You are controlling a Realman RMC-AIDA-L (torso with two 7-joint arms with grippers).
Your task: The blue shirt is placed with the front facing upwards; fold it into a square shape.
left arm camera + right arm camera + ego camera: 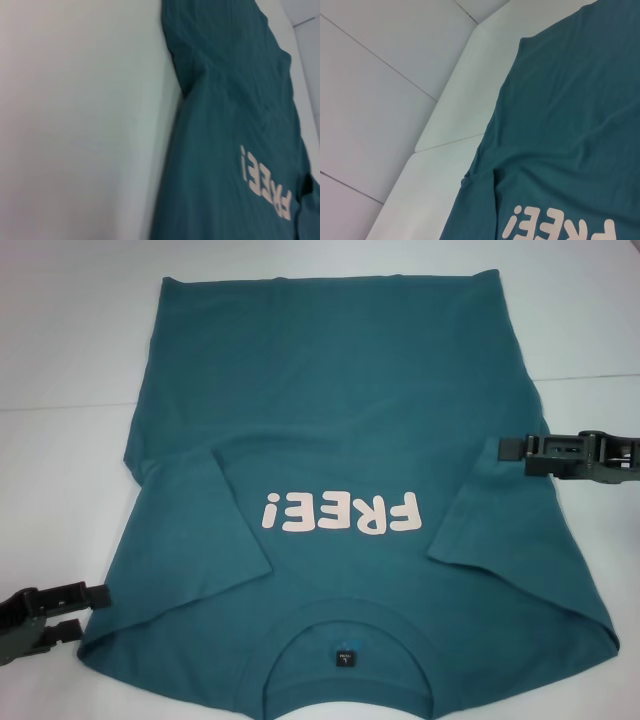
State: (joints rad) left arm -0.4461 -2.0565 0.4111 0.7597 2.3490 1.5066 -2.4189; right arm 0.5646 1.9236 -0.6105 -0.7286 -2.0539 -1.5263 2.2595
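Observation:
The blue shirt (340, 410) lies flat on the white table (60, 360), front up, collar toward me and hem at the far side. Both sleeves are folded inward onto the chest, flanking the pink lettering (340, 513). A small dark neck label (343, 657) sits inside the collar. My left gripper (88, 612) is open just off the shirt's near left shoulder, holding nothing. My right gripper (512, 456) is open over the shirt's right edge beside the folded sleeve, also holding nothing. The wrist views show the shirt (235, 100) (570, 125) but no fingers.
A seam line (70, 406) crosses the tabletop to the left of the shirt. The right wrist view shows the table's edge (445, 125) and grey floor tiles (370, 100) beyond it.

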